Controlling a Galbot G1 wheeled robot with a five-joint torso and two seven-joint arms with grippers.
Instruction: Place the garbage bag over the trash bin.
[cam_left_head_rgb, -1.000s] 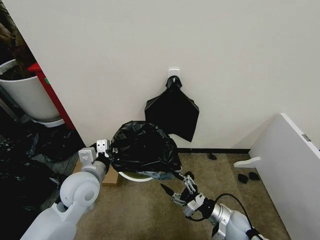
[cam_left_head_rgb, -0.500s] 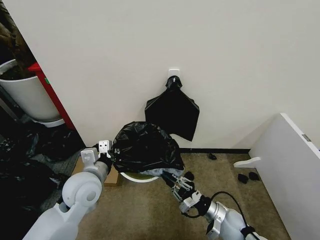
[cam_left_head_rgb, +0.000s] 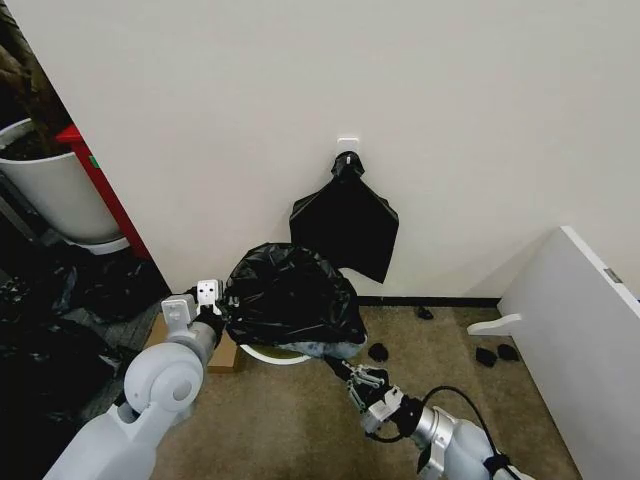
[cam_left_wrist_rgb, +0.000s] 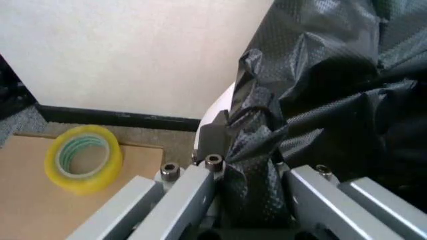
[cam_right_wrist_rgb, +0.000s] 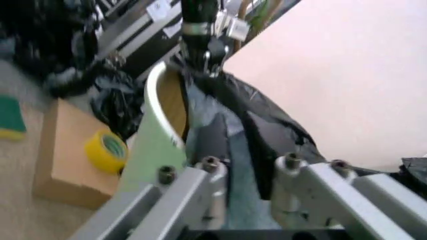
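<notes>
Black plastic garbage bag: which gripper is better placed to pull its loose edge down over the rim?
Right gripper: at the bag's unseated near edge. Left gripper is shut on the bag's left edge.

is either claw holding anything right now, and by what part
The left claw pinches the garbage bag by a bunched fold at its left edge; whether the right claw grips cannot be told.

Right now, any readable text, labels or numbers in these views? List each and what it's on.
None can be read.
White tags above the left gripper in the right wrist view: print too blurred to read.
Small label on the white panel in the head view: too small to read.
Tape roll, cardboard box, garbage bag and trash bin: no lettering visible.
</notes>
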